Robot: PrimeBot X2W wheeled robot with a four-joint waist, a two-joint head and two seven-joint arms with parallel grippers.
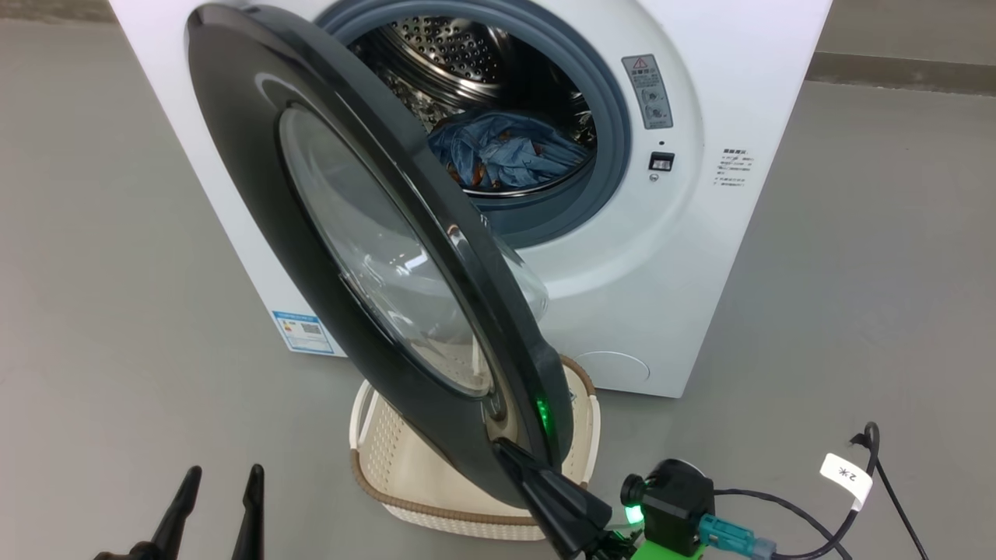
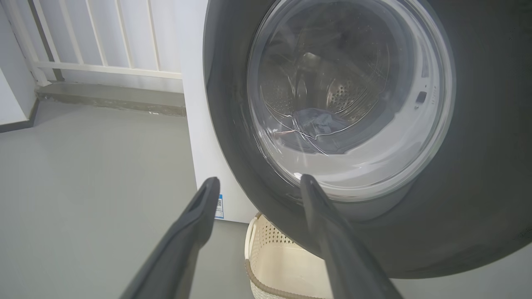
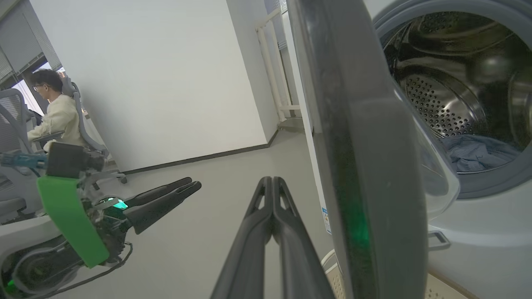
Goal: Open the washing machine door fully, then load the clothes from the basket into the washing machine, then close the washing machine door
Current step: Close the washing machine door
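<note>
Closing the door means shoving its rigid, slick rim, I reckon. My right gripper is pinched together, empty; left gripper agape, empty.

A smooth grey floor spreads out on every side. At the back, a white railing of upright bars stands on a low grey ledge. A plain white wall runs along the floor, edged at the bottom by a dark baseboard. Past the wall's far end, a person in a pale top and glasses sits in a grey office chair on casters, turned side-on.
</note>
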